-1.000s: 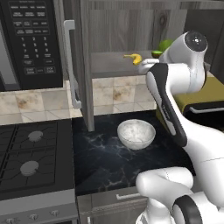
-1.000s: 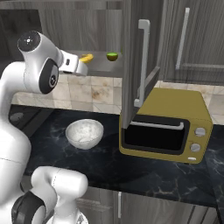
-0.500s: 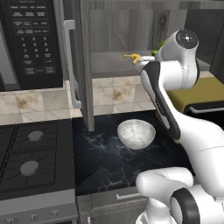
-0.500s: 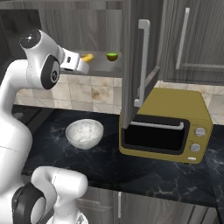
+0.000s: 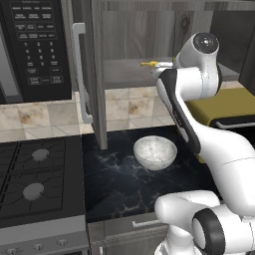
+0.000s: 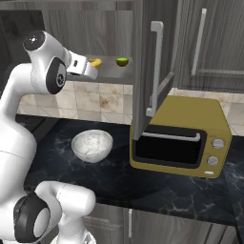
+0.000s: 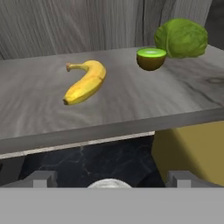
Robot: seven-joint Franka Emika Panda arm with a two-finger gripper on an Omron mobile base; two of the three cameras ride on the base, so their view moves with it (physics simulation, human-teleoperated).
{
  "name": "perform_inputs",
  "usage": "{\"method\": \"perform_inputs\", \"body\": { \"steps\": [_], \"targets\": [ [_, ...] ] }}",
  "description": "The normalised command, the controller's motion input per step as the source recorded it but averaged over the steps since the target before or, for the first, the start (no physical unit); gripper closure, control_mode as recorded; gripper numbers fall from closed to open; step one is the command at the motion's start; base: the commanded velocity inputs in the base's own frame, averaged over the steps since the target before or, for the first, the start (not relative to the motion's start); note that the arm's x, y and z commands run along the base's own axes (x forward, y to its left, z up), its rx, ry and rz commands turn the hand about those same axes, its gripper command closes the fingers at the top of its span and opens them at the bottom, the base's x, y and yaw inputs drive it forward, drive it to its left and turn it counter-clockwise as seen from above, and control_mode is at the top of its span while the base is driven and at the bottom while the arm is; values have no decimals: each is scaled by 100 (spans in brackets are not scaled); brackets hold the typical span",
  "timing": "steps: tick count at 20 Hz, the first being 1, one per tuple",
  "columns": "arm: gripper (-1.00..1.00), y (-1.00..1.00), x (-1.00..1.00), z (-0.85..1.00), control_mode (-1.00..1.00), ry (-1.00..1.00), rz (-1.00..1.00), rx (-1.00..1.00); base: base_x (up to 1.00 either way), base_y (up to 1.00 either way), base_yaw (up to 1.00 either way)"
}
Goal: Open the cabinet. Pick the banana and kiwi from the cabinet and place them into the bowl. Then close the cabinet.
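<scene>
The grey shelf [image 7: 131, 113] in the cabinet carries the banana [image 7: 85, 83] toward its left, the halved kiwi [image 7: 151, 58] farther back to the right, and a lumpy green fruit [image 7: 181, 38] just beside the kiwi. Below, the black marbled desk [image 5: 119, 184] bears the bowl [image 5: 155, 152] and a yellow oven [image 6: 183, 138], well apart.

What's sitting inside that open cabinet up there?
On the cabinet's grey shelf lie a banana, a halved kiwi and, behind the kiwi, a lumpy green fruit. The arm hides part of the shelf in both base views.
</scene>
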Motion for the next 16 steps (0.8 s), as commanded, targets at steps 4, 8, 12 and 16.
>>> {"method": "perform_inputs", "body": {
  "steps": [4,8,12,16],
  "targets": [
    [-100,0,11,0,-100,0,-1,0,0,0,0],
    [-100,0,17,0,-100,0,0,0,0,0,0],
    [-100,0,28,0,-100,0,0,0,0,0,0],
    [-100,0,24,0,-100,0,0,0,0,0,0]
  ]
}}
